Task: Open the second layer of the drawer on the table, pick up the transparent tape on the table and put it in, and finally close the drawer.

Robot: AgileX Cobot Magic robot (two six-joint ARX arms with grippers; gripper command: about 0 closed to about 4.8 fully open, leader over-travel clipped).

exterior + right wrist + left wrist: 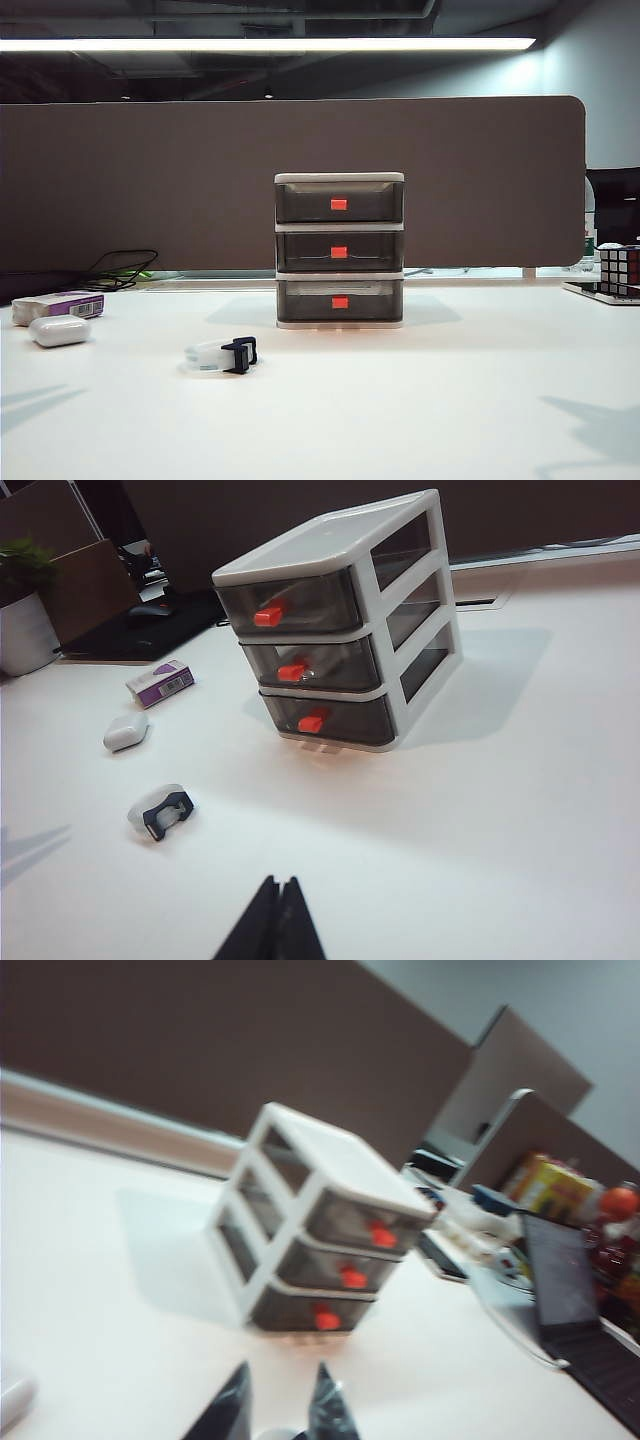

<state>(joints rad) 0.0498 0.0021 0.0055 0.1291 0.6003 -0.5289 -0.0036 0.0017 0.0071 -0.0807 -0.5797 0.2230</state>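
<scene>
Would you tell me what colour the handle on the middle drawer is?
Red, a small rectangular handle on the smoky grey middle drawer; the exterior view shows it best.

white oval case [59, 331] beside purple-and-white box [62, 305]; rubik's cube [620, 270]

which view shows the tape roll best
The exterior view: the tape roll lies sharp and unblocked on the table, left of the drawer unit, black cutter visible. The right wrist view shows it about as large, more from above. The left wrist view doesn't clearly show it.
</scene>
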